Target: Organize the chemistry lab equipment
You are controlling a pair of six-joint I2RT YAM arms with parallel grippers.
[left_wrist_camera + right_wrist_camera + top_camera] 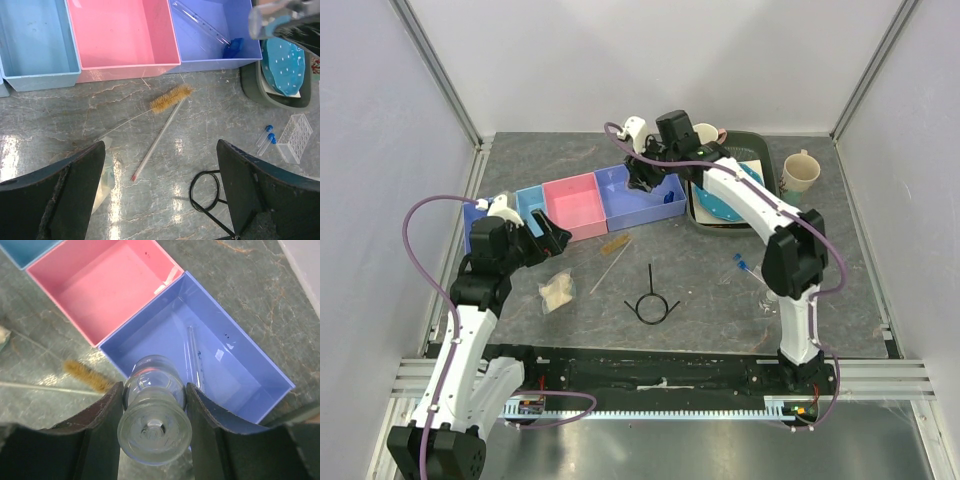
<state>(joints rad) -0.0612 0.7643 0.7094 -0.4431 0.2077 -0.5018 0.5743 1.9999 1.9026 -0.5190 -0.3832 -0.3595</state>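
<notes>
Grey tabletop (720, 290); clear bottle (155, 415) seen end-on.

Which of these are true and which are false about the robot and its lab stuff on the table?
1. The right jaws grip a clear glass container. True.
2. The left jaws are shut. False: they stand open with nothing between them.
3. The black wire loop lies on top of the brush. False: the two lie apart on the table.
4. The blue-capped vials lie beside the clear tube rack. True.
</notes>
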